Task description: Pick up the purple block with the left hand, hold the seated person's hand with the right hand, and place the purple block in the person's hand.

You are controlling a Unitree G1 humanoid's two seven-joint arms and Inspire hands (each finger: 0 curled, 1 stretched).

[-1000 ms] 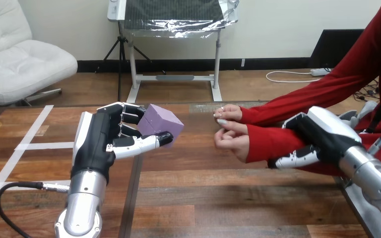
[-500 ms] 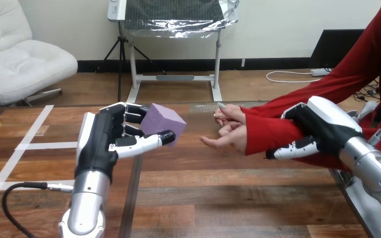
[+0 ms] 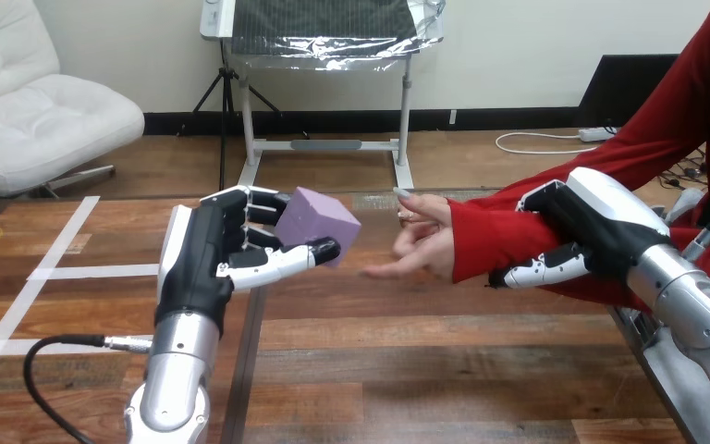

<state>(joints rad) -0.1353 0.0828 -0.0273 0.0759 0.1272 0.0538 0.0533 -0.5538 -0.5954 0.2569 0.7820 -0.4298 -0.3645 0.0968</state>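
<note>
Grips the purple block in the left hand, thumb across the near face, curled fingers behind, one corner tipped toward the view's right. Carries it clear above the counter, left of the middle. Sits left of the person's hand, near but apart, with only open air and bare wood between. No long axis to reckon with on a cube; only direction to mind: rightward and slightly away from the robot, ending over the palm. Extended from the person's forearm, red-sleeved, at the view's right, that hand, fingers loosely spread and pointing toward the block; hard to tell the palm's tilt, or to separate a possible second hand close behind the first. Clasps that forearm with the right hand, fingers over the top, thumb along the near side, well back from the wrist, so steadying the arm rather than the hand itself. Nothing standing on the counter along the path. Probably the carry-across step, with grasp and hold done and the placing not yet begun. Likely risks: the outstretched fingertips meeting the block's leading corner before the palm, and a release from a tipped grip letting the cube roll off.
</note>
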